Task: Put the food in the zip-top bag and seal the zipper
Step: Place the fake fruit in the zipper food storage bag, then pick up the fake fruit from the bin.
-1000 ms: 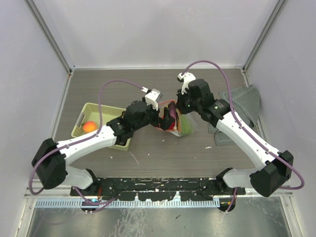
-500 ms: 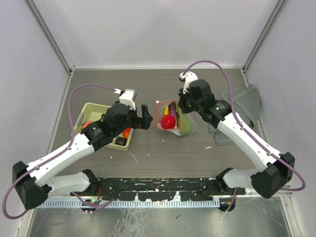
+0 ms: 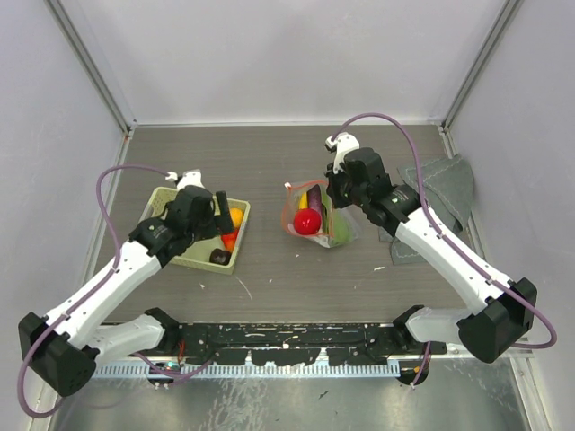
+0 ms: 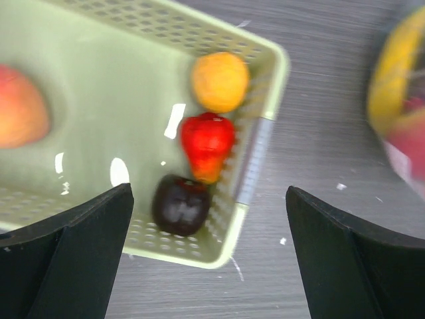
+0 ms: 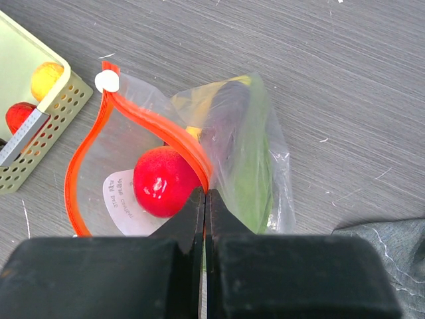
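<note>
Grey wood-grain tabletop (image 3: pixel 269 153) carries the zip-top bag (image 5: pixel 133 143) at its middle, mouth agape, with a red ball (image 5: pixel 165 181) inside. The right gripper (image 5: pixel 204 194) pinches the orange zipper (image 5: pixel 83 166), jaws clamped tight on the strip. Well apart, the left gripper (image 4: pixel 209 196) hangs spread wide over the green basket (image 4: pixel 99 100), which holds more food pieces (image 4: pixel 207 145).

A grey wood-grain table (image 3: pixel 269 278) is sitting boxed in by plain pale walls (image 3: pixel 287 54), which are rising behind it and along both its sides. Two aluminium struts (image 3: pixel 90 63) are slanting away from the table's far corners. Soft, even light is falling across the table.
</note>
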Motion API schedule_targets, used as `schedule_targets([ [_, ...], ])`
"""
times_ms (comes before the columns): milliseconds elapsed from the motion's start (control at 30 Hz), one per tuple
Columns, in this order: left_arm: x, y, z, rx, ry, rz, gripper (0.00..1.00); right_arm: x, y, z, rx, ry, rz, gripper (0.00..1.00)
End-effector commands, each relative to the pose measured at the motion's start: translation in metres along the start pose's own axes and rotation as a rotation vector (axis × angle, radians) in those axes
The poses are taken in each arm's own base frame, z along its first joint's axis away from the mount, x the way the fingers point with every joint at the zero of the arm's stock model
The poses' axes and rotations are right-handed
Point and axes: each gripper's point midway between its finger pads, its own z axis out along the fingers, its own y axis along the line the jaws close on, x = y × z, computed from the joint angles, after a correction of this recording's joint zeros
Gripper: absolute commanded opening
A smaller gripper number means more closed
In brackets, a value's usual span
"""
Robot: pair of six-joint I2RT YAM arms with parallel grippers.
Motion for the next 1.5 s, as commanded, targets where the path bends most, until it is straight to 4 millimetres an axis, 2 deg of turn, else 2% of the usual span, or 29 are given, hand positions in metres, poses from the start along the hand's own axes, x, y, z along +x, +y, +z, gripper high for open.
schedule_targets([
  [0,-0.007,0.043,0.005,-0.185,0.024,-0.061,0.98,-0.024,-0.001,-0.009,0.006,-0.095,-0.011,0.0],
  [433,-0.006,0.143,0.021,-0.565,0.009,-0.213,0.98,-0.022,0.01,-0.012,-0.053,-0.088,0.007,0.0],
  [633,-0.01,0.179,0.037,-0.664,-0.003,-0.26,0.98,-0.019,0.023,-0.011,-0.124,-0.088,0.032,0.0],
  [867,-0.019,0.197,0.075,-0.691,-0.01,-0.318,0.99,-0.015,0.03,-0.007,-0.164,-0.073,0.037,0.0],
  [967,-0.014,0.202,0.093,-0.696,0.014,-0.327,0.98,-0.017,0.029,-0.009,-0.16,-0.082,0.033,0.0],
  [1167,-0.005,0.212,0.112,-0.713,0.062,-0.35,0.95,-0.02,0.028,-0.01,-0.151,-0.091,0.03,0.0],
  [1300,-0.003,0.211,0.118,-0.696,0.062,-0.362,0.89,-0.02,0.028,-0.01,-0.151,-0.09,0.026,0.0],
  [1467,-0.005,0.209,0.115,-0.683,0.053,-0.363,0.73,-0.019,0.027,-0.009,-0.148,-0.088,0.025,0.0],
])
